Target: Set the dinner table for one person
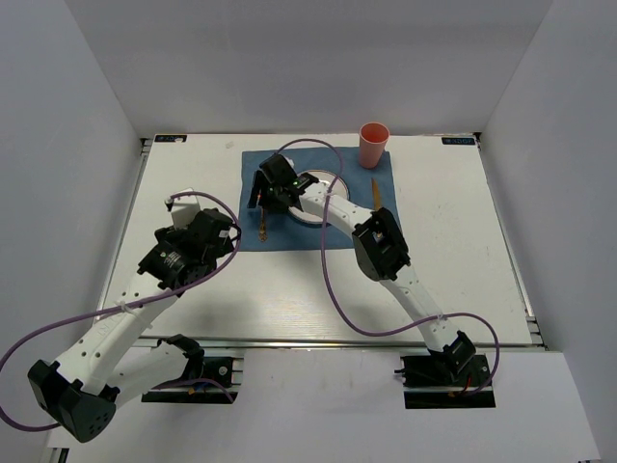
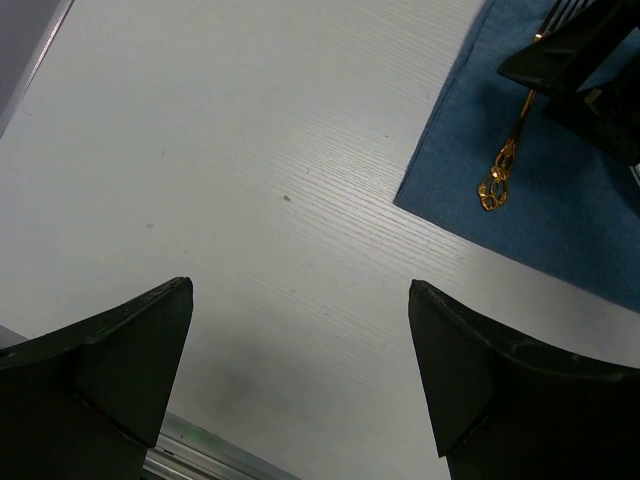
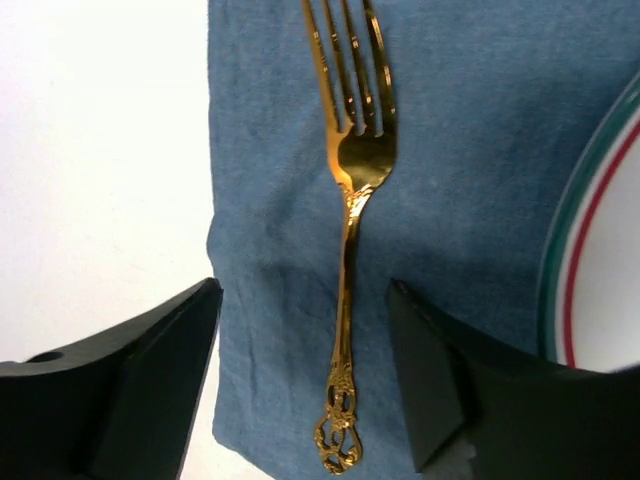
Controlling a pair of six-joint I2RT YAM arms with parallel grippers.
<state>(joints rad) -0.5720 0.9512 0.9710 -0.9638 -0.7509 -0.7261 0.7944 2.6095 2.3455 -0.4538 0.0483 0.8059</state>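
The white dinner table (image 1: 443,251) carries a blue cloth (image 1: 333,227). On it lie a white plate (image 1: 328,183) with a green and red rim and a gold fork (image 1: 264,227) along the cloth's left edge. My right gripper (image 1: 262,196) hovers open over the fork; in the right wrist view its fingers straddle the fork's handle (image 3: 345,300) without touching it, the gripper (image 3: 305,290) being empty. My left gripper (image 1: 198,224) is open and empty over bare table (image 2: 250,150) left of the cloth, and its gripper (image 2: 300,290) sees the fork's handle (image 2: 500,170) at the upper right.
A pink cup (image 1: 374,145) stands at the cloth's far right corner. A second gold utensil (image 1: 377,193) lies on the cloth's right side. The plate's rim (image 3: 590,250) is close to the right of the fork. A metal rail (image 1: 337,344) runs along the table's front edge.
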